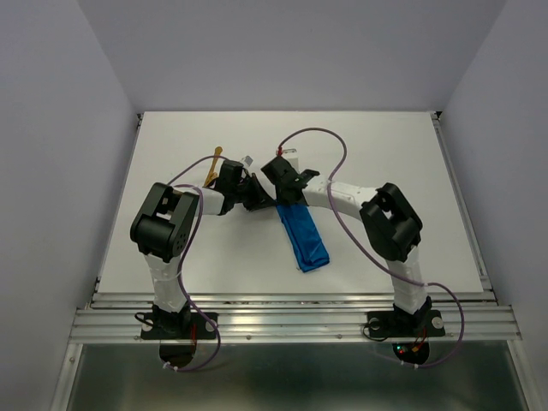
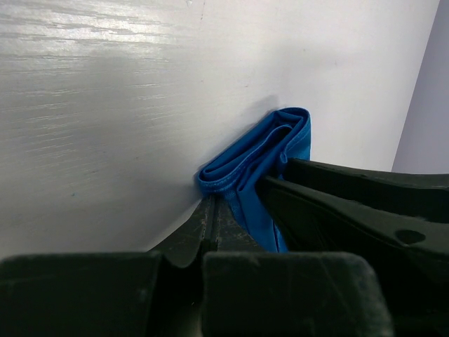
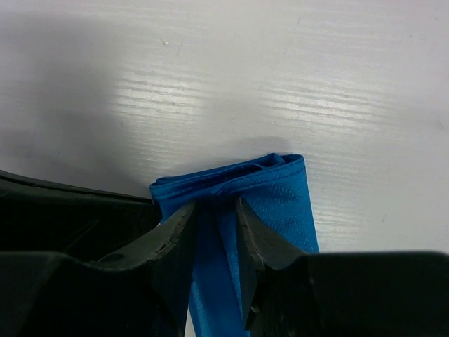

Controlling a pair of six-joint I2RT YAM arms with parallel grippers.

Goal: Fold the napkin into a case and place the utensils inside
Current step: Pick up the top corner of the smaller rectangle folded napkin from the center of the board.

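Observation:
The napkin (image 1: 305, 236) lies folded into a narrow bright blue strip, running from the table's middle toward the near edge. Both grippers meet at its far end. My left gripper (image 2: 210, 199) is shut, its tips pinching the corner hem of the napkin (image 2: 270, 147). My right gripper (image 3: 214, 205) stands partly open over the same end of the napkin (image 3: 277, 193), one finger on either side of a raised fold of cloth. In the top view the left gripper (image 1: 259, 199) and right gripper (image 1: 288, 199) sit close together. A golden utensil (image 1: 214, 165) lies behind the left arm.
The white table (image 1: 385, 145) is walled in by grey panels on three sides. A metal rail (image 1: 291, 312) runs along the near edge, holding both arm bases. A small pale object (image 1: 248, 160) lies near the utensil. Purple cables loop over both arms.

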